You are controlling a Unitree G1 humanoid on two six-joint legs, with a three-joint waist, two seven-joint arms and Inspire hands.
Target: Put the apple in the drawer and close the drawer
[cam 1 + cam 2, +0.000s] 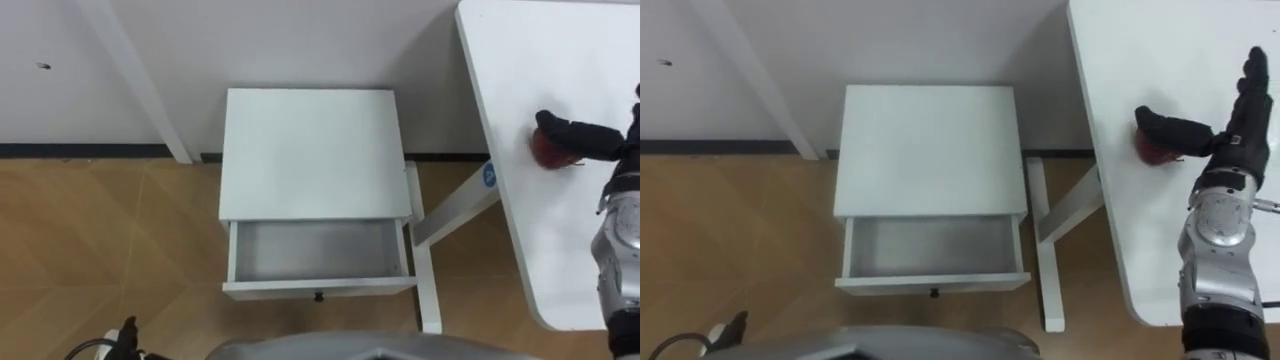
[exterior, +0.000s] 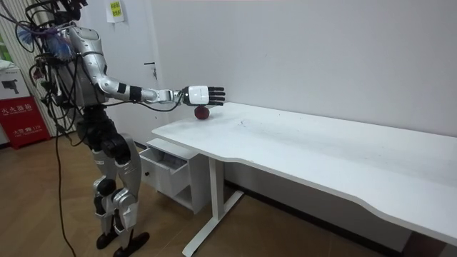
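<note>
Wood floor [image 1: 740, 230] lies nearest, with the left hand [image 1: 125, 335] low at its edge. Beyond it, the drawer [image 1: 932, 248] of a white nightstand [image 1: 930, 150] stands pulled out against the white wall [image 1: 920, 40]. To the right runs a white table [image 1: 1160, 60]. On it sits the apple [image 1: 1155, 150], dark red and round, under the thumb of the right hand [image 1: 1230, 135], whose fingers are stretched straight.

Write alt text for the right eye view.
The robot's right hand reaches over a red apple on the white table at right, thumb lying across it. A white cabinet stands at centre, its drawer open.
</note>
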